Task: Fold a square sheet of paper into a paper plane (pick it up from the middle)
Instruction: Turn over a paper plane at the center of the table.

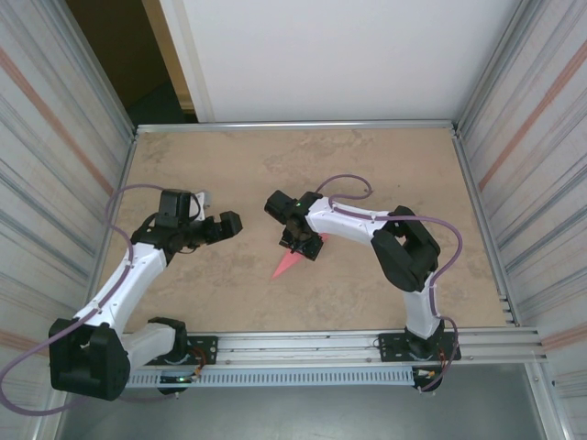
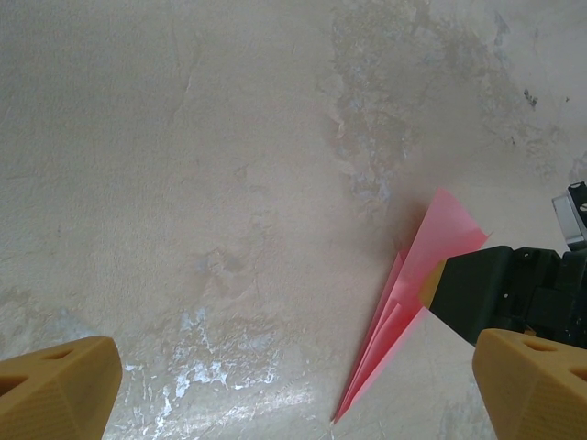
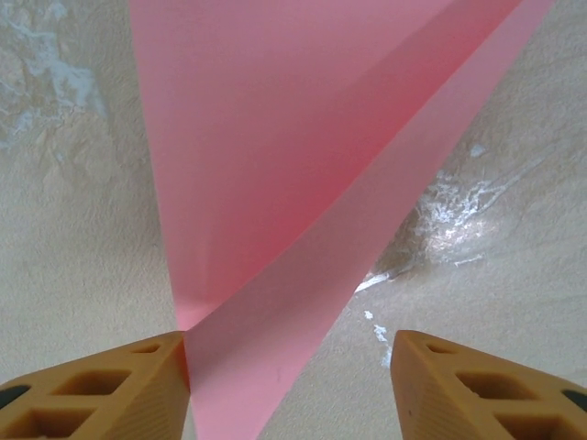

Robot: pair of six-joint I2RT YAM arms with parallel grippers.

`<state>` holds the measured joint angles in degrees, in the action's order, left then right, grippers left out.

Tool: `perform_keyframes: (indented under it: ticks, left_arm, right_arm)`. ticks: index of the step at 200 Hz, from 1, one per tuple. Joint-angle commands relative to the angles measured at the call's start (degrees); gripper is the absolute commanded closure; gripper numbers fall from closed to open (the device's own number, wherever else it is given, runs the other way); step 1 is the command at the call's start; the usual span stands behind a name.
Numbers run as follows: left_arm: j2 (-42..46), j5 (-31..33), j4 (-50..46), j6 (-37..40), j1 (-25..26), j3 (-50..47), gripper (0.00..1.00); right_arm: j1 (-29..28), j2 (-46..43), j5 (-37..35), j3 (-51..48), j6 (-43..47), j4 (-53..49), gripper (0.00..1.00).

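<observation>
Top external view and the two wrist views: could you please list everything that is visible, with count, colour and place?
Paper plane: one, pink, folded dart, mid-table.
Table: one, mottled beige, inside the frame.
Side walls: two, pale with grey and reddish stripes, left and right.
Rail: one, silver, near edge.
Cables: two, purple, one along each arm.
Arms: two, white and black, bases at the rail.
Left end effector: one, orange-tipped, open, over bare table.
Right end effector: one, orange-tipped, jaws apart around the plane.
</observation>
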<state>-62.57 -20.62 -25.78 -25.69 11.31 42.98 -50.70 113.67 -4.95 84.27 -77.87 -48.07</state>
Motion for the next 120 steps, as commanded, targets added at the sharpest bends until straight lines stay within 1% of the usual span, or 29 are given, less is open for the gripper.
perform_keyframes:
  ticks: [1, 16, 46, 67, 79, 103, 120]
  left_arm:
    - [0.01, -1.43, -0.24, 0.29, -0.26, -0.02, 0.01]
    - [-0.27, -1.56, -0.32, 0.38, -0.24, 0.02, 0.01]
    - [-0.25, -2.05, -0.41, 0.28, -0.28, 0.25, 0.01]
    - [-0.18, -2.59, -0.19, 0.12, -0.24, 0.27, 0.01]
    - [-0.20, -2.78, 0.03, -0.05, -0.24, 0.10, 0.01]
    - [-0.44, -3.45, 0.29, -0.32, -0.24, 0.08, 0.01]
    - [-0.53, -3.77, 0.38, -0.50, -0.24, 0.09, 0.01]
  right_arm:
    - [0.41, -0.74, -1.40, -0.94, -2.72, -2.19, 0.46]
    - [0.45, -1.08, -1.41, -1.35, -2.98, -1.97, 0.51]
    - [0.52, -1.31, -0.86, -1.82, -3.52, -1.65, 0.53]
    - [0.42, -1.52, -1.33, -1.98, -3.95, -1.87, 0.59]
    - [0.49, -1.69, -1.76, -2.01, -4.29, -2.14, 0.61]
    - [0.47, -1.96, -2.13, -2.10, -4.49, -2.21, 0.68]
    - [0.47, -2.14, -2.31, -2.18, -4.49, -2.22, 0.75]
